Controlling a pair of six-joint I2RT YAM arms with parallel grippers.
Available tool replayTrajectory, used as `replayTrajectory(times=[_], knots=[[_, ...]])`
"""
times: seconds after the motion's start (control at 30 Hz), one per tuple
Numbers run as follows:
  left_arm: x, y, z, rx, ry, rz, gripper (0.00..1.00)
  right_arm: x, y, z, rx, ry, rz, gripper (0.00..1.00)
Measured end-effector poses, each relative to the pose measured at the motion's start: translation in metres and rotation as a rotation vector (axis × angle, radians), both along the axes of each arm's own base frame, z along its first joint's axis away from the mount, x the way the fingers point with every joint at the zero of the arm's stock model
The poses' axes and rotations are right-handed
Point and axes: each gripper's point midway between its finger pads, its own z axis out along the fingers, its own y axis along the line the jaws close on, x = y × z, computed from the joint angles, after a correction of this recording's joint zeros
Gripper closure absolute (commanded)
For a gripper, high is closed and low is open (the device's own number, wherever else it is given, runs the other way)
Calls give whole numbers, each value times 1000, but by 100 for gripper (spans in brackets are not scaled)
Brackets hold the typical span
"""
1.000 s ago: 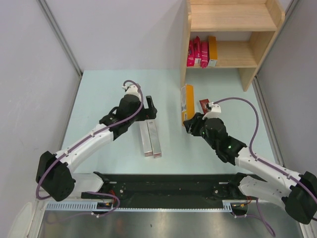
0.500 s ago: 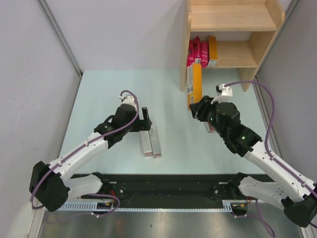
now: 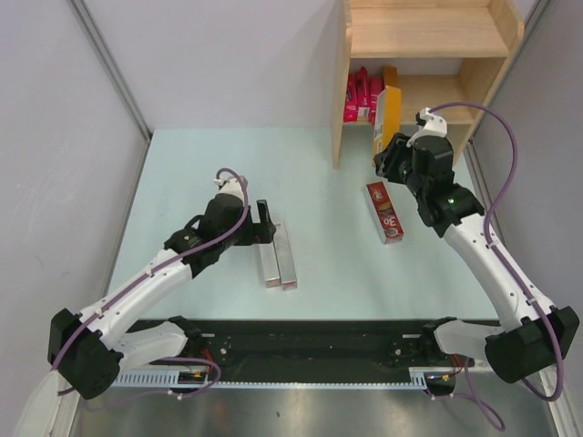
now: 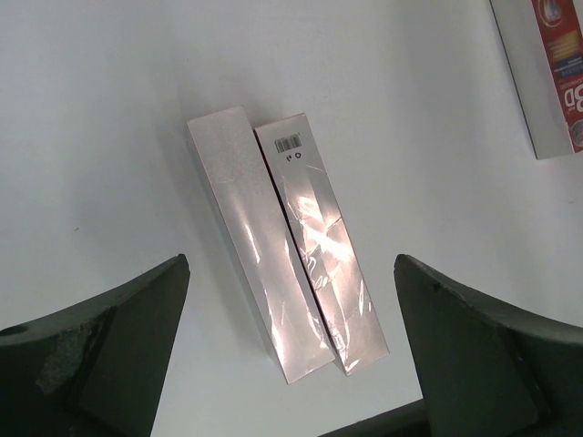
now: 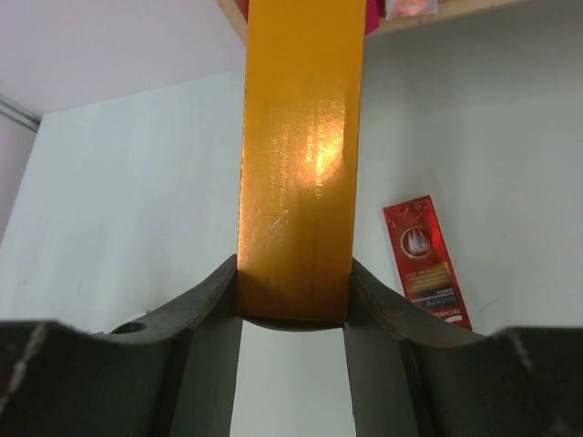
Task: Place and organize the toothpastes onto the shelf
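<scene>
- Nearest the arm bases, the left hand [image 3: 264, 223] hangs over the tabletop [image 3: 182, 182] with its jaws spread wide, gripping nothing.
- Right below it lies a silver carton [image 4: 246, 237] with a second silver carton [image 4: 319, 246] pressed against its long side. Both are flat on the tabletop, and the second shows a barcode at its far end.
- In the left wrist view the pair sits in the gap between the two fingers [image 4: 109, 346], with clear space on both sides.
- Across to the right, the red carton [image 3: 384, 211] lies flat on the tabletop, on its own and well apart from the silver pair.
- Just past it, the right hand [image 5: 293, 273] is up off the tabletop and clamped on the near end of a gold carton [image 5: 301, 164], one finger on each long side.
- The gold carton points away from the hand, and its far end reaches the front of the shelf's lower board. I cannot tell whether it touches the wood.
- At the far edge stands the shelf [image 3: 428, 36].
- Pink cartons [image 3: 363, 96] stand upright at the left end of the lower board, by the side panel.
- An orange carton [image 3: 390, 75] stands just to their right, partly hidden behind the gold one.
</scene>
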Motion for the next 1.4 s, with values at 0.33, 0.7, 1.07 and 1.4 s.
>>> replayTrajectory(times=[0.33,0.7,1.07,1.4], knots=[[-5,0,-4,4,24,-15,0,19,-62,-5,7,63,-110,97],[-12,5,6,-1,6,-20,0,80,-96,-5,16,102,-151,96],[-14,5,5,5,8,-32,0,147,-103,-16,-15,145,-159,95],[-13,5,1,31,10,-50,0,187,-106,-57,-51,201,-166,95]])
